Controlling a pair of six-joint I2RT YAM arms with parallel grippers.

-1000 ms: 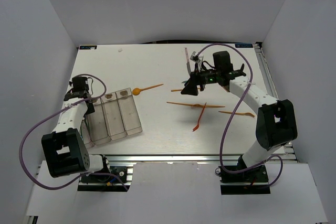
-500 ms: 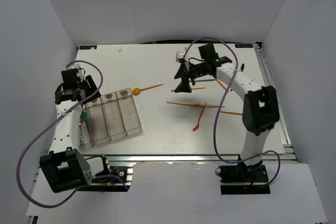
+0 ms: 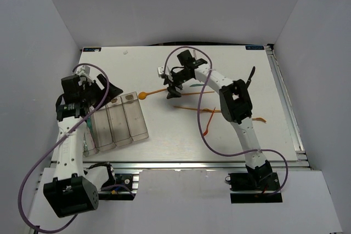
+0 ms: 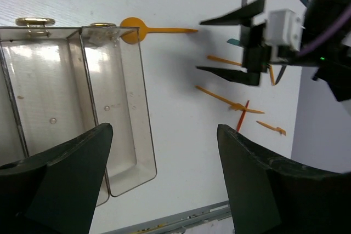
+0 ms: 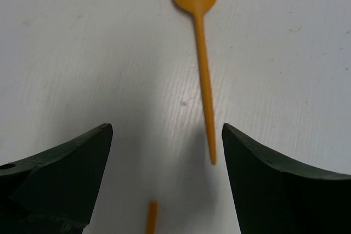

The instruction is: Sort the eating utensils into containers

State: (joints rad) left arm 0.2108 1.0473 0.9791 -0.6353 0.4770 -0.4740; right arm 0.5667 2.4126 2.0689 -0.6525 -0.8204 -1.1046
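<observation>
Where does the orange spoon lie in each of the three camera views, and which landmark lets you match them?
Top external: the orange spoon lies mid-table, between the containers and the right gripper.
Left wrist: the spoon is at upper middle, bowl by the containers' corner.
Right wrist: the spoon is at upper centre, bowl at the top.
Shared landmark: the open right gripper at the handle's tip.

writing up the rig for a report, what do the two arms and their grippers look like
The left arm and right arm are white links with black joint housings and black bases. A purple cable loops along each. The left gripper and right gripper have dark wedge-shaped fingers; each also carries a white block.
</observation>
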